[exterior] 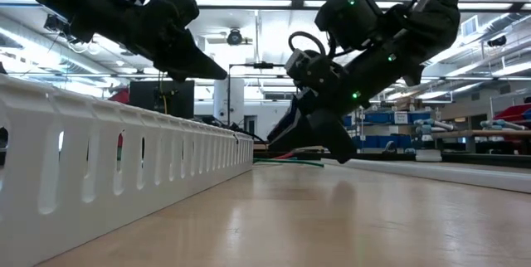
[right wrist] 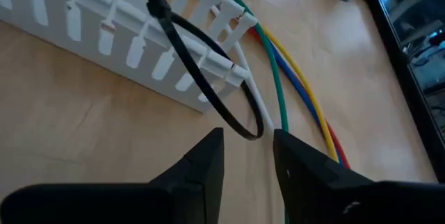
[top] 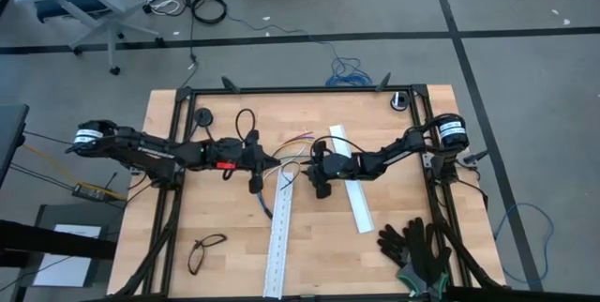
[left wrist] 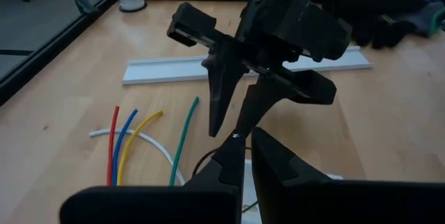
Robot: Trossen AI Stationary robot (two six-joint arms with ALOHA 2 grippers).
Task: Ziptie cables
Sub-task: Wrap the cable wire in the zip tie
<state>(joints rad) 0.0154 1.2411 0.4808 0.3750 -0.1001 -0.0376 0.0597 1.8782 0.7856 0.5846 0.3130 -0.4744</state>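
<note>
On pale wood table [top: 225, 246], cables [right wrist: 292, 92], left gripper [top: 274, 162] closed, right gripper [right wrist: 247, 156] parted, workshop behind.

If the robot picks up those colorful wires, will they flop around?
Probably. The wires are thin and lie in loose curves, so they would likely droop and bend. They look light, so a nudge might slide them. Their free ends fan apart, so they may splay when lifted.
</note>
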